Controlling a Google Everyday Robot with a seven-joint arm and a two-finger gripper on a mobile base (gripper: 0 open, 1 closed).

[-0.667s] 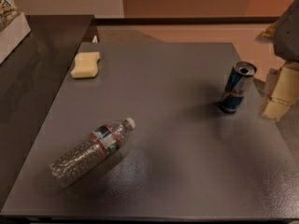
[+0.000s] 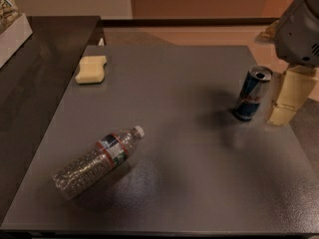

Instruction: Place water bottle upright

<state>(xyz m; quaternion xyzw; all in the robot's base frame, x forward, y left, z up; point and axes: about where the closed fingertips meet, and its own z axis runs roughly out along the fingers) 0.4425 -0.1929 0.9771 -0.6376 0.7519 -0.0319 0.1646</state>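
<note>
The water bottle (image 2: 97,161) lies on its side on the grey table (image 2: 189,93), at the front left. It is clear and ribbed, with a red, white and blue label band. Its white cap (image 2: 139,131) points to the back right. My gripper (image 2: 288,97) hangs at the table's right edge, cream-coloured, under the grey arm housing (image 2: 299,29). It is far to the right of the bottle and holds nothing that I can see.
A blue-and-silver drink can (image 2: 252,93) stands upright just left of the gripper. A yellow sponge (image 2: 91,69) lies at the back left. A dark counter (image 2: 35,78) adjoins the table's left side, with a white box (image 2: 12,31) on it.
The gripper and arm have shifted slightly left, closer to the can. The bottle, can and sponge have not moved.
</note>
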